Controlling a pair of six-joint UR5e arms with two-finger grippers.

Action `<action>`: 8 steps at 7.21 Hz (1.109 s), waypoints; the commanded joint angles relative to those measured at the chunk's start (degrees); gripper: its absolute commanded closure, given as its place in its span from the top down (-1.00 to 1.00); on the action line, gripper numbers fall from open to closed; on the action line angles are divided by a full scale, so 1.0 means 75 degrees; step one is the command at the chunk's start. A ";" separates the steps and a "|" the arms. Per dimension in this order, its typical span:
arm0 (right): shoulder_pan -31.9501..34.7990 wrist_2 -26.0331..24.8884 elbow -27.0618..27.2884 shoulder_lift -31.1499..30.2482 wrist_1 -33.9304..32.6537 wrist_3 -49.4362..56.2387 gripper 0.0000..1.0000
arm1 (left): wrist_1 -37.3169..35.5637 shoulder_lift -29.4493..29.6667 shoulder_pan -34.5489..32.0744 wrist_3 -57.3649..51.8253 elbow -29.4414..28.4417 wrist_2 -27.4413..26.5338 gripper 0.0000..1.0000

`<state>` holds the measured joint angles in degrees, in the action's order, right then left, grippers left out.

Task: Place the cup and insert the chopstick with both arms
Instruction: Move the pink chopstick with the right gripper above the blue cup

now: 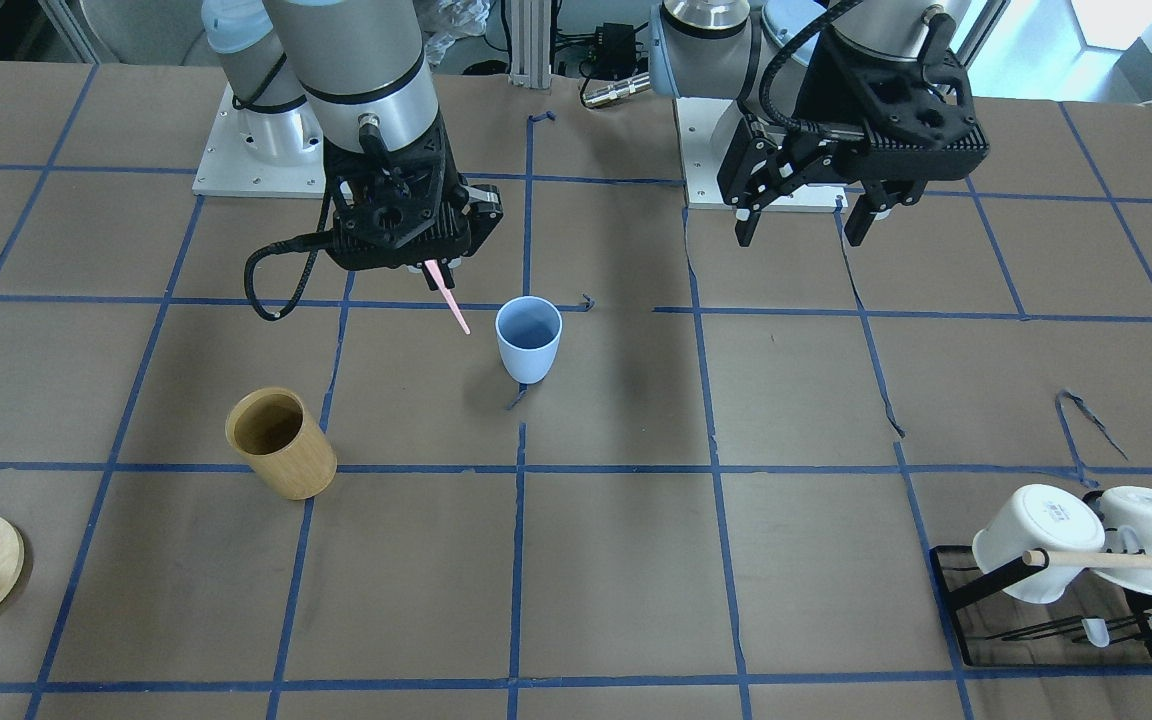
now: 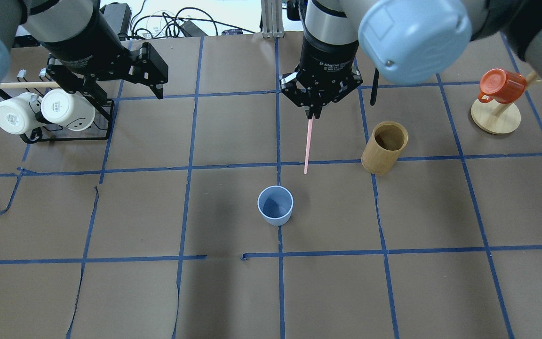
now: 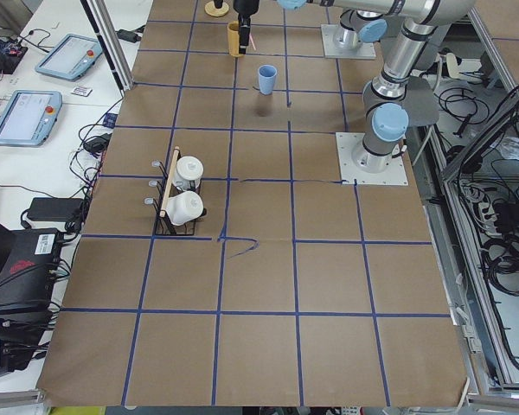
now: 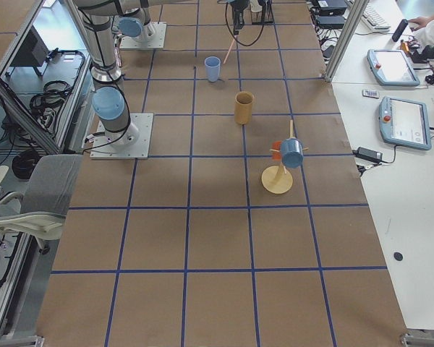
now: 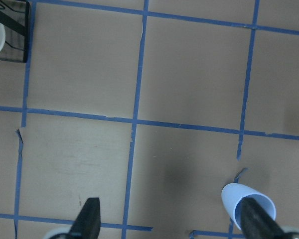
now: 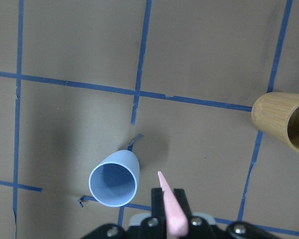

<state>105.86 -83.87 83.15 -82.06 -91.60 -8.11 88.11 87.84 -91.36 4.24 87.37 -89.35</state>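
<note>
- Across the bottom of the overhead view: brown paper table cover (image 2: 125, 301) under a grid of blue tape lines (image 2: 280, 292), with tape peeled and curling at middle left.
- Just below frame centre, upright on a tape line: light blue plastic cup (image 2: 275, 205), mouth up, open paper on every side.
- Above and slightly right of it: thin pink chopstick (image 2: 307, 146), hanging tip-down, clenched at its top end by the right gripper (image 2: 314, 112). In the right wrist view, tip just right of the cup's mouth, not over it.
- Right of the chopstick, near but apart: tan bamboo cylinder holder (image 2: 385, 148), upright, mouth open.
- Upper left of the overhead view, upper right of the front view: left gripper (image 1: 802, 232), raised above the table, fingers spread, grasping nothing, well apart from the cup.
- Beneath and left of that gripper: black wire rack (image 2: 66, 138) with two white mugs (image 2: 40, 113) hung on a wooden bar (image 2: 26, 85).
- Upper right: orange mug (image 2: 501, 84) on a round wooden stand (image 2: 495, 118), near the table's edge.
- Along the top edge, beyond the table: dark cables (image 2: 167, 23) and an aluminium post (image 2: 271, 19).
</note>
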 commanded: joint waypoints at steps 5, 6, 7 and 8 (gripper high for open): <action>0.0990 -0.0020 0.0712 -0.0145 -0.0721 -0.1227 -1.00 | -0.0087 -0.0017 0.0170 -0.0436 0.0057 0.0088 1.00; 0.0990 -0.0021 0.1271 -0.0156 -0.1351 -0.1436 -1.00 | -0.0087 -0.0017 0.0170 -0.0436 0.0023 0.0065 1.00; 0.0990 -0.0021 0.1706 -0.0191 -0.1984 -0.1531 -1.00 | -0.0076 -0.0028 0.0158 -0.0425 0.0069 0.0030 1.00; 0.1002 -0.0032 0.1838 -0.0168 -0.2210 -0.1543 -1.00 | -0.0076 -0.0028 0.0170 -0.0424 0.0069 0.0018 1.00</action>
<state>113.31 -84.04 94.74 -83.39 -104.92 -19.23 87.51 87.66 -90.11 1.02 87.81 -89.05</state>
